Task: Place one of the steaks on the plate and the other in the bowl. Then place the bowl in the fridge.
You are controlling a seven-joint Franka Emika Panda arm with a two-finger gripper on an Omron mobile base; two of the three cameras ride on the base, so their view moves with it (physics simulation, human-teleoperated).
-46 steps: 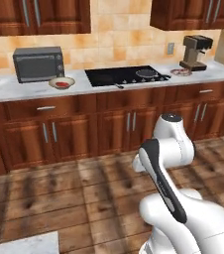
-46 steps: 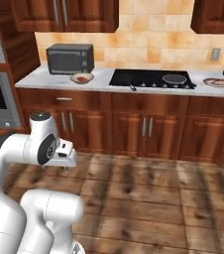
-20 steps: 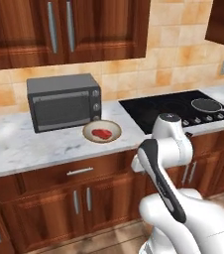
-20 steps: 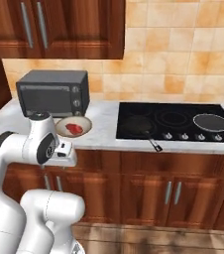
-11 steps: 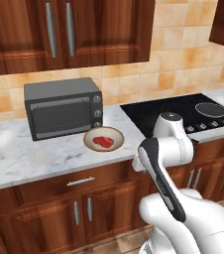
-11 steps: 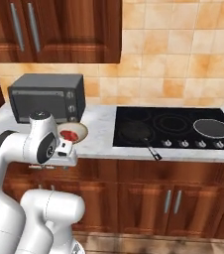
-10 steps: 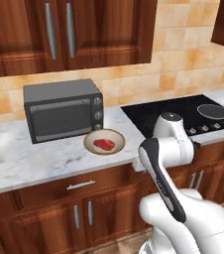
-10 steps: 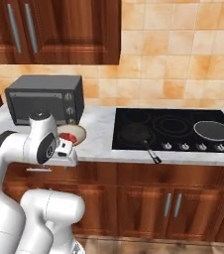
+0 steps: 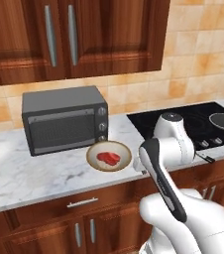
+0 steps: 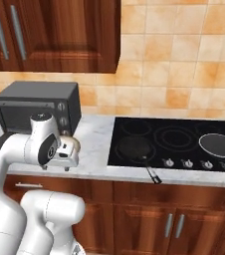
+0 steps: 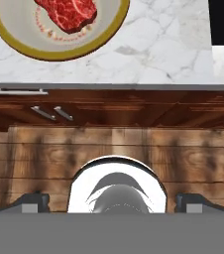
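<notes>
A deep red steak (image 9: 108, 158) lies in the bowl (image 9: 90, 158), a shallow round dish with a tan rim and cream inside, on the marble counter in front of the toaster oven. In the hand view the steak (image 11: 67, 14) and the bowl's rim (image 11: 54, 53) sit at the top left. My gripper (image 11: 113, 202) is open and holds nothing. It points down in front of the counter's edge, short of the bowl and to its right. From the right base view the gripper (image 10: 56, 168) hangs below the hand, which hides most of the bowl (image 10: 74, 143). The plate and the fridge are out of view.
A grey toaster oven (image 9: 64, 124) stands behind the bowl. A black cooktop (image 10: 179, 142) lies to the right with a dark pan (image 10: 134, 148) near its front and another (image 10: 219, 144) at its right. Wooden cabinets hang overhead; drawers (image 11: 20, 92) run under the counter.
The whole picture has shifted: the base has driven closer to the counter, so the bowl and the toaster oven look larger and nearer. The arm keeps its pose, gripper still open.
</notes>
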